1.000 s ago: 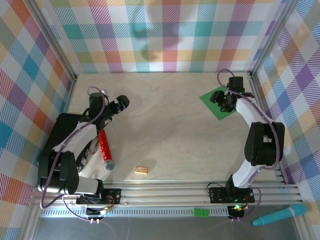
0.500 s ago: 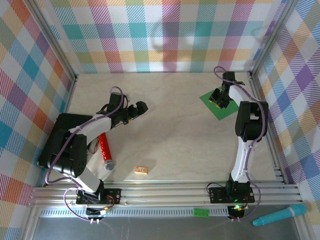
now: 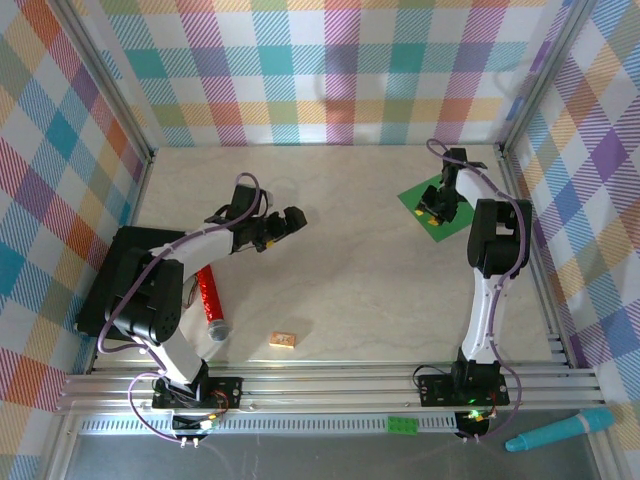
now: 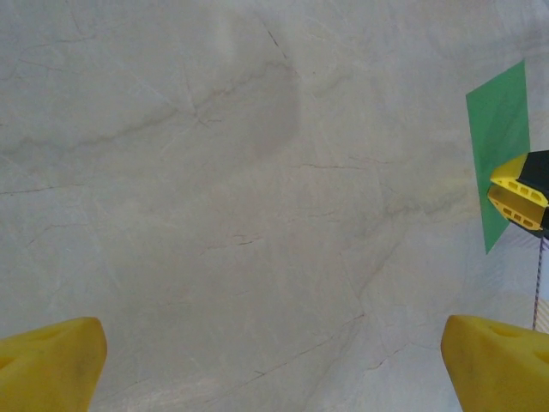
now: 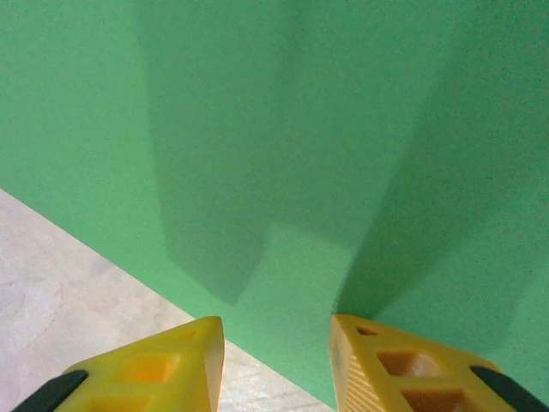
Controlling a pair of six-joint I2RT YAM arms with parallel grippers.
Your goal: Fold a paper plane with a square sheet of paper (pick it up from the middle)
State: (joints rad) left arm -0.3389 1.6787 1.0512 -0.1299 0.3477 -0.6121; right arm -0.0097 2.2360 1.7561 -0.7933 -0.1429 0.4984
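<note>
One sheet, no folds yet: the square sheet of paper lies flat on the counter at the far right, near the right wall.

Right claw sits tips-down over it. Its jaws are narrow with a gap, green shows between them, and nothing looks pinched. Left claw is wide and empty over bare counter left of centre, well apart from the sheet.

Risks as I read them:
- Thin flat paper gives nothing to bite. The tips may skid, drag the sheet toward the wall or crumple it.
- In the wrist view the tips sit close to the sheet's edge; the top view puts them there too. If they grip off-centre, the lift droops to one side and the folds go skew.
- The left claw is too far away to pin the sheet if it slides.

Clutter is well clear: red glitter tube, small tan block, green brick and teal pen.

Writing: none legible. The sheet is plain, and the marks on the block are too small to read.
</note>
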